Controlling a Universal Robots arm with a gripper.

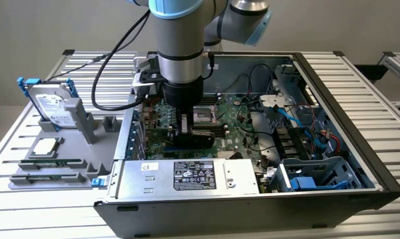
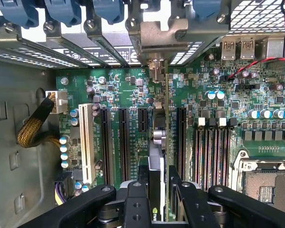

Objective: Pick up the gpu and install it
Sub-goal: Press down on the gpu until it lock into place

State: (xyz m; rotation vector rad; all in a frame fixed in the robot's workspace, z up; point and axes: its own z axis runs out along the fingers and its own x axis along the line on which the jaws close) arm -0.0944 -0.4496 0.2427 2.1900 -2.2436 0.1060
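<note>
Exterior view: the gripper [image 1: 188, 130] is reaching down inside the open computer case [image 1: 359, 139], fingers closing on the top edge of the gpu [image 1: 206, 133], which is hanging edge-down directly below it over the motherboard [image 1: 236, 124]. Judged step: the pick is done and the install is in hand, the card not yet looking seated. Well off to the side of the gripper, outside the case, a grey parts tray [image 1: 54, 164] is carrying a hard drive [image 1: 52, 107] with blue rails, standing on edge, and memory sticks [image 1: 47, 163] lying flat. Nearer the camera than the gripper, the power supply [image 1: 186, 177] is bounding the working space; loose cables [image 1: 279, 124] are lying beyond the card on the far side from the tray. Wrist view: the two fingers [image 2: 135, 199] are pinching the card from both faces, a narrow grip. The card is running straight ahead of the fingers, its metal bracket [image 2: 156, 66] nearing the rear slot openings [image 2: 109, 50]. Long black expansion slots [image 2: 106, 142] are lying just beside the card's lower edge; which one it is lining up with I cannot tell. Judged need: keeping the card upright and its edge square over one slot. The braided cable [image 2: 33, 130] is lying well clear.
</note>
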